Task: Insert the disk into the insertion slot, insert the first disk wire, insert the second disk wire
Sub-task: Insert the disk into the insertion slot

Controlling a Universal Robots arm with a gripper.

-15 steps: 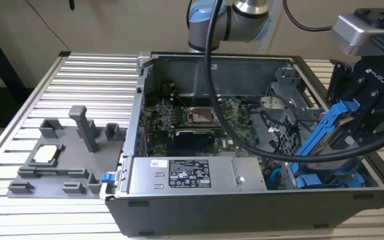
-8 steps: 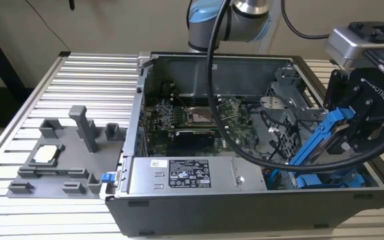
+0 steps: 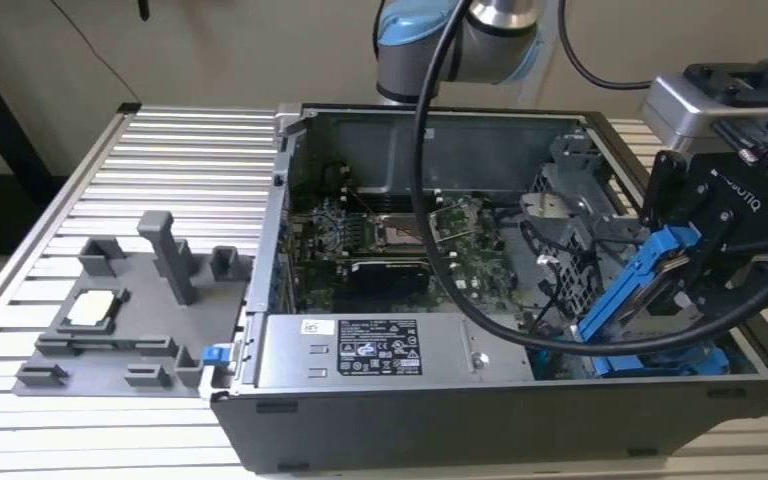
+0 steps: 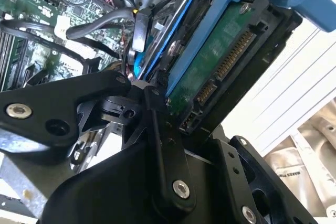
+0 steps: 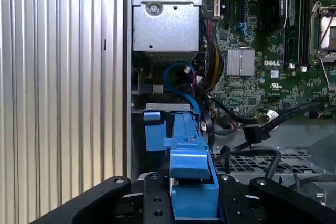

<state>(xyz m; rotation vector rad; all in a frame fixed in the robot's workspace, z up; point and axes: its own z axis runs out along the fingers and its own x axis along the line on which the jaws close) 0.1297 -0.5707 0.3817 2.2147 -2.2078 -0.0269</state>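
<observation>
The gripper's [image 3: 691, 275] fingers [image 5: 155, 203] pinch the disk [image 3: 618, 305] by its blue carrier. It is tilted steeply over the insertion slot [image 3: 664, 362], at about four o'clock from the motherboard [image 3: 398, 240] in the exterior view. Seating it well likely means levelling the carrier with the bay and keeping it off the black cables [image 5: 247, 129] beyond.

soft, even room light. the ribbed silver aluminium tabletop [image 4: 294, 93] blows out white behind the blue-framed disk [image 4: 226, 51] in the second wrist view; inside the grey sheet-metal pc case [image 3: 357, 420] lies shadow.
</observation>
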